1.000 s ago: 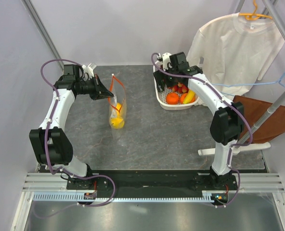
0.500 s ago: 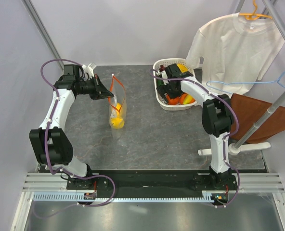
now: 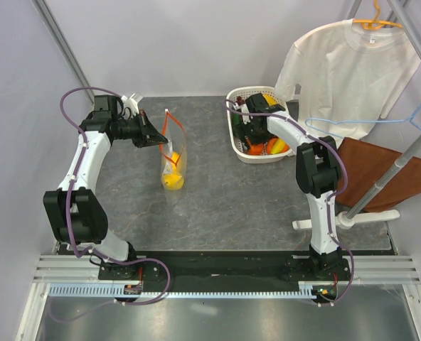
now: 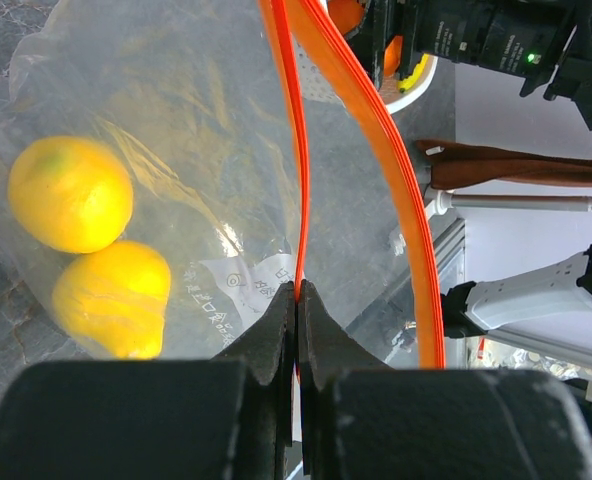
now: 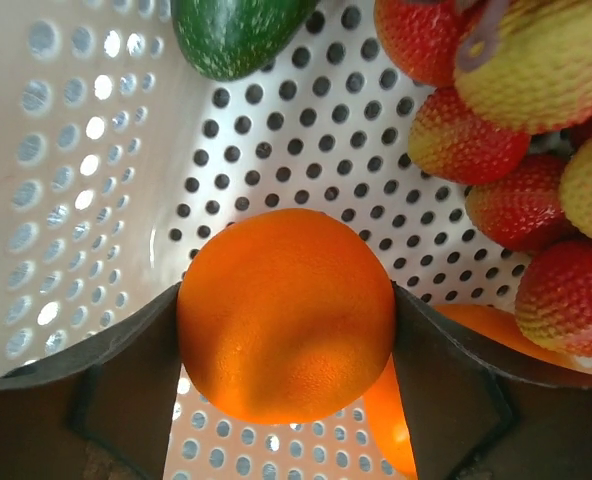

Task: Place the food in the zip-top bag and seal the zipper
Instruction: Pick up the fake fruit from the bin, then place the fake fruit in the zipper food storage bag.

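Grey table (image 3: pixel 217 192): inside the white basket (image 3: pixel 233 129), the right gripper (image 5: pixel 286 315) clasps an orange (image 5: pixel 276 270). The left gripper (image 4: pixel 296 300) pinches the zipper (image 4: pixel 298 150).

Top cam high behind bases, sees whole surface (image 3: pixel 225 192); wrist cams close-up: left on zip-top bag (image 4: pixel 206 150), right in basket (image 5: pixel 96 150).

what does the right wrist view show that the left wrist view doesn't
Only right wrist: the right gripper closed on an orange, with strawberries and a green fruit beside it. Only left wrist: the left gripper shut on the zipper, two yellow fruits inside the bag. Both: the white basket, seen from afar at the left wrist view's top edge.
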### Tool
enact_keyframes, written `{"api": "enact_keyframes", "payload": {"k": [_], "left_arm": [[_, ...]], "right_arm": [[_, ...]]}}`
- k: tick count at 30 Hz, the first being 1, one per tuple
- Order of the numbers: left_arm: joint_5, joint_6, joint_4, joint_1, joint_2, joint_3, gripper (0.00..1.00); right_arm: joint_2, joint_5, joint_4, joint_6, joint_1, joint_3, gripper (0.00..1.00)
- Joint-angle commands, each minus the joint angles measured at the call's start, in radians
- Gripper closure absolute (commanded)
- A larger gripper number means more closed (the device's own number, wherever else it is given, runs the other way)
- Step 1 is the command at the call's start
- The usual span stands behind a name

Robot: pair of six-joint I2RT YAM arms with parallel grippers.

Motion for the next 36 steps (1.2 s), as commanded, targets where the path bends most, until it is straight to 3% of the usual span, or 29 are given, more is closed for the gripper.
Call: {"api": "enact_keyframes", "payload": {"k": [1, 8, 10, 13, 16, 26, 33, 36], "left_arm": [[-0.001, 0.047, 0.001, -0.002, 0.008, 0.02, 0.98], [-0.012, 0.054, 0.001, -0.002, 0.009, 0.0, 0.98], [-0.021, 0.051, 0.001, -0.002, 0.009, -0.001, 0.98], [-0.003, 0.031, 0.022, -0.008, 0.014, -0.023, 0.98], [0.026, 0.005, 0.038, -0.019, 0.032, -0.033, 0.98], [0.03, -0.044, 0.024, -0.138, 0.068, 0.026, 0.98], [0.048, -0.041, 0.018, -0.14, 0.048, 0.045, 0.98], [0.079, -0.035, 0.019, -0.135, 0.043, 0.063, 0.98]], "right_arm": [[-0.068, -0.081, -0.02, -0.019, -0.019, 0.058, 0.4], [-0.274, -0.297, 0.0, -0.022, -0.042, 0.055, 0.49], [-0.332, -0.418, 0.009, 0.002, -0.042, 0.067, 0.53], [-0.394, -0.527, 0.061, 0.108, -0.042, 0.087, 0.62], [-0.466, -0.584, 0.177, 0.275, -0.012, 0.014, 0.61], [-0.438, -0.566, 0.348, 0.354, 0.194, 0.033, 0.6], [-0.388, -0.531, 0.375, 0.266, 0.292, -0.064, 0.6], [-0.378, -0.433, 0.383, 0.182, 0.333, -0.132, 0.61]]}}
